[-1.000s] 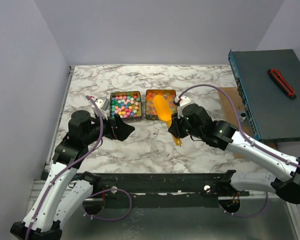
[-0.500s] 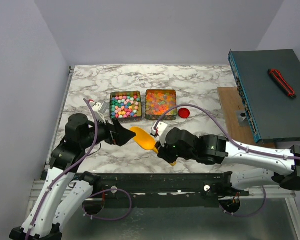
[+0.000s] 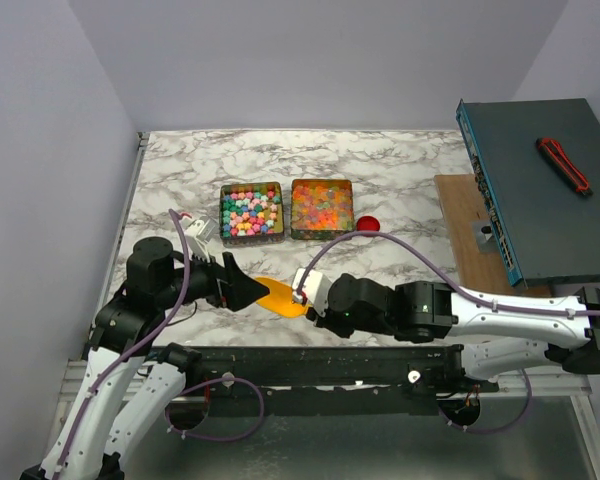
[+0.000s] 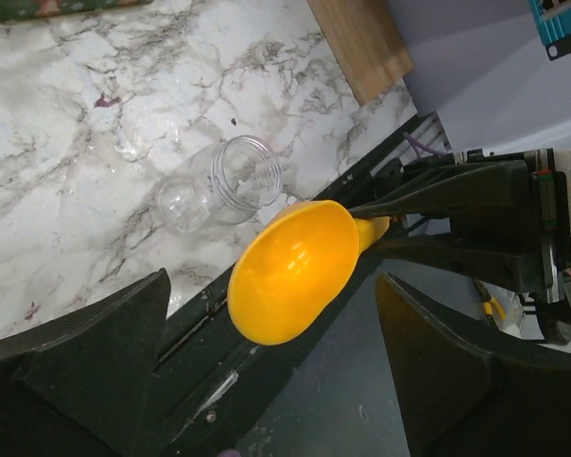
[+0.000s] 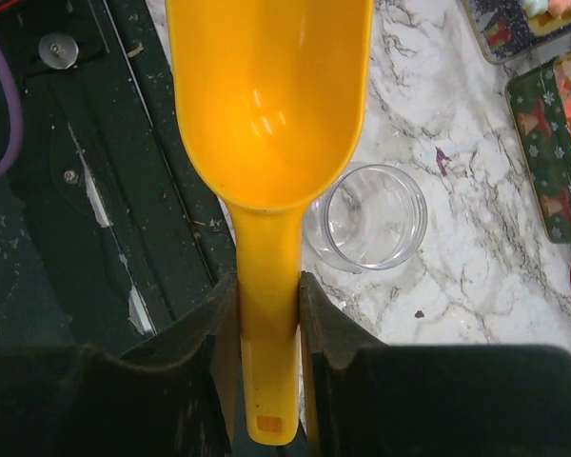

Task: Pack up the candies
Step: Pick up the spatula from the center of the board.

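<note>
Reading from largest to smallest: the marble table fills the middle of the overhead view. Low in that view my right gripper is clamped on the narrow handle of the yellow-orange scoop, whose bowl is empty. To its left my left gripper stands wide apart and holds nothing, the scoop's bowl lying between its jaws without touching them. Two tins sit side by side at upper centre. The left tin holds the opaque pastel candies and the right tin holds the glossy jelly ones. A clear jar, uncapped, lies just beside the scoop in the right wrist view, and the red cap rests right of the jelly tin. I judge the candies light, loose and quick to roll, the jellies likely tacky. They are too small to pinch, so I take them with the stiff scoop, gripped at its handle.
</note>
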Controlling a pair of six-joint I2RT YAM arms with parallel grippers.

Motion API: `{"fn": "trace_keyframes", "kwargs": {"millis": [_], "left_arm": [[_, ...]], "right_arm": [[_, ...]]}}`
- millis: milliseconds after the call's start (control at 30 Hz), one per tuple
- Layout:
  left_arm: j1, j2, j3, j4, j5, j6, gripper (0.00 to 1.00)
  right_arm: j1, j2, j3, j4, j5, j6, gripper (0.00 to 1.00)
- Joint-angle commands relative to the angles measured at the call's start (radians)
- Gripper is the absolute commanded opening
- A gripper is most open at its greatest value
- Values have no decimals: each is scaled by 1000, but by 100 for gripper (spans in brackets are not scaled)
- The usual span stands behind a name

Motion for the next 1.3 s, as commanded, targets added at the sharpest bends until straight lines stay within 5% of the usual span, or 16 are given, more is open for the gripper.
{"fn": "trace_keyframes", "kwargs": {"millis": [0, 700, 1133, 1267], "left_arm": [[-5, -20, 16, -67, 75, 11, 88], [-5, -15, -13, -125, 113, 58, 40], [-5, -14, -34, -123, 121, 71, 0], [-5, -24, -42, -116, 125, 57, 0]], "right_arm": [[37, -23, -13, 21, 32, -103, 1], [79, -27, 1, 36, 58, -129, 1], [103, -40, 3, 63, 55, -138, 1], [104, -47, -7, 72, 57, -139, 14]]}}
